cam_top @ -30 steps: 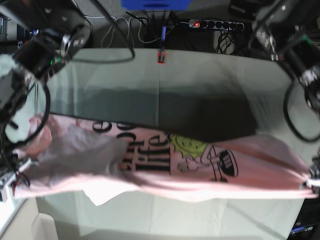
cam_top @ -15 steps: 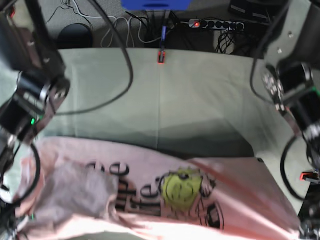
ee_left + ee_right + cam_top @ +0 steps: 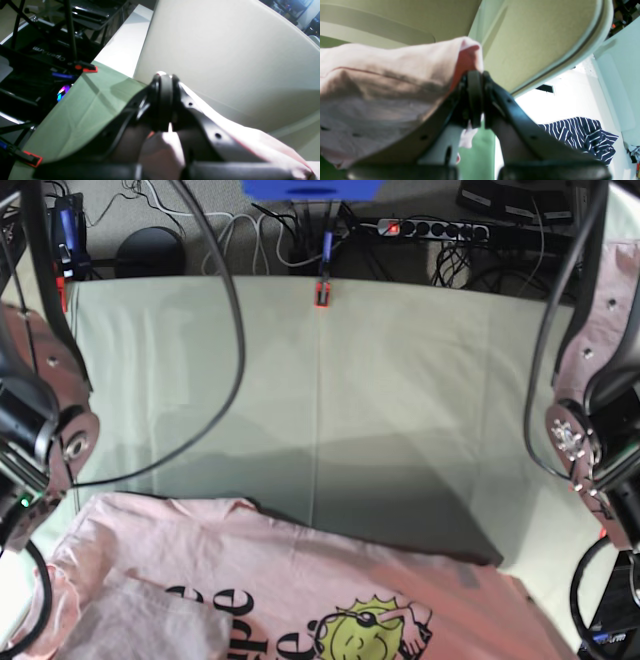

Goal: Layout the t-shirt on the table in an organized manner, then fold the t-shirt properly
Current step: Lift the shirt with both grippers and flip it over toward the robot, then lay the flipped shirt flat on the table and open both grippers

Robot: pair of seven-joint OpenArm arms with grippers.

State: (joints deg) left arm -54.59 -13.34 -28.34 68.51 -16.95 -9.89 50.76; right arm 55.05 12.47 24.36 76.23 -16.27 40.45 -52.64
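While the t-shirt [image 3: 300, 600] hangs stretched over the bench [image 3: 320, 400] edge at 6 o'clock, print up, both pincers, left [image 3: 163, 100] and right [image 3: 475, 100], are clamped on its cloth; best lower evenly, keeping tension, to lay it flat.

Cloth-covered table [image 3: 400, 370], t-shirt [image 3: 300, 580] partly across

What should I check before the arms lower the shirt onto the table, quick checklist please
1. Left gripper shut on the t-shirt: ok.
2. Right gripper shut on the t-shirt: ok.
3. Shirt stretched between both arms without sagging: cannot tell, its near part is out of the base view.
4. Printed side facing up: ok.
5. Table bare beyond the shirt: ok.
6. Sleeve flat: not ok, one lies folded over the front at lower left.
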